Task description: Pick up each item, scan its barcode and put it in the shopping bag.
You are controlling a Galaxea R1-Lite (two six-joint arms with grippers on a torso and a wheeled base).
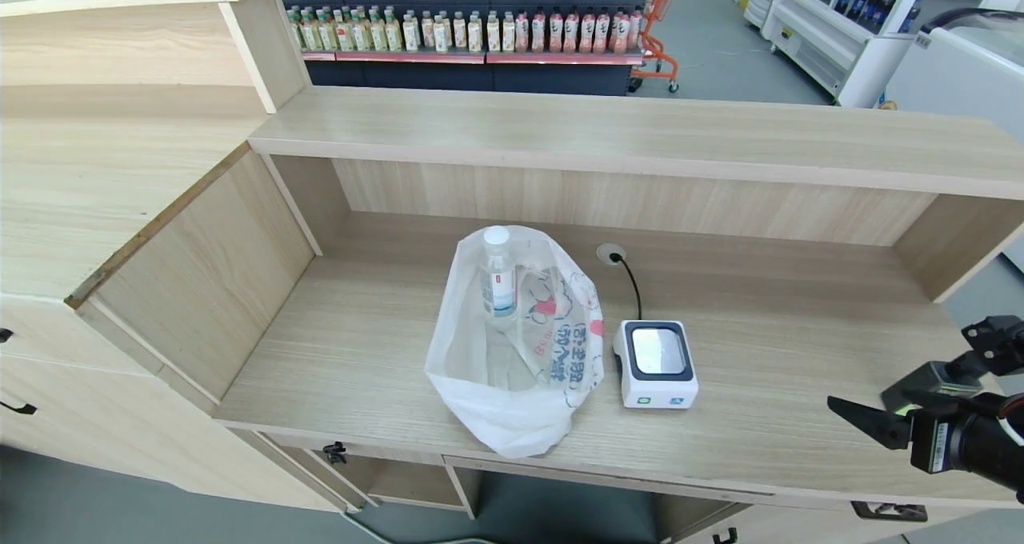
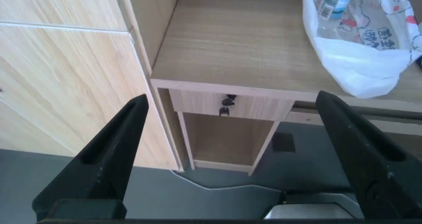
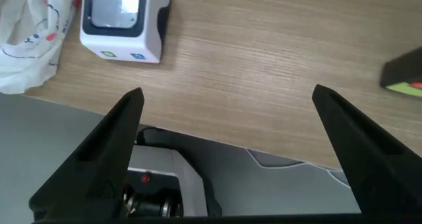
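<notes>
The bottle (image 1: 498, 276) stands upright inside the open shopping bag (image 1: 512, 368), just left of the scanner (image 1: 656, 362) on the counter (image 1: 800, 352), so this item looks scanned and bagged. The right gripper (image 3: 227, 95) hangs above the counter, right of the scanner, jaws spread wide and holding nothing. The left gripper (image 2: 231, 102), equally wide and bare, sits off the near-left corner, probably parked clear of the bag.

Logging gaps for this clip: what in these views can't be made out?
- Head view: what else lies in the bag besides the bottle, veiled by its folds.
- Head view: the bottle's barcode, too small.
- Right wrist view: dark item with a green and red patch, cut off by the edge.
- Same view: scanner's far end, likewise cut off.
</notes>
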